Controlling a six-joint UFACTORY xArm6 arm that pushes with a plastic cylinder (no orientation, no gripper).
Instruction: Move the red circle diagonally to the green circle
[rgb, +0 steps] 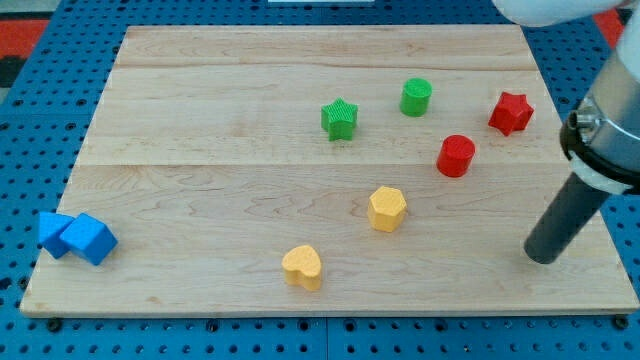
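Note:
The red circle (456, 155) is a short red cylinder at the board's right. The green circle (416, 97) is a green cylinder up and to its left, a small gap away. My tip (541, 257) rests on the board at the lower right, below and to the right of the red circle, well apart from it. The dark rod slants up to the arm at the view's right edge.
A red star (510, 112) lies right of the green circle. A green star (340, 119) lies left of it. A yellow hexagon (387, 209) and a yellow heart (302, 267) sit lower middle. Two blue blocks (78, 237) lie at the wooden board's (200, 150) lower left edge.

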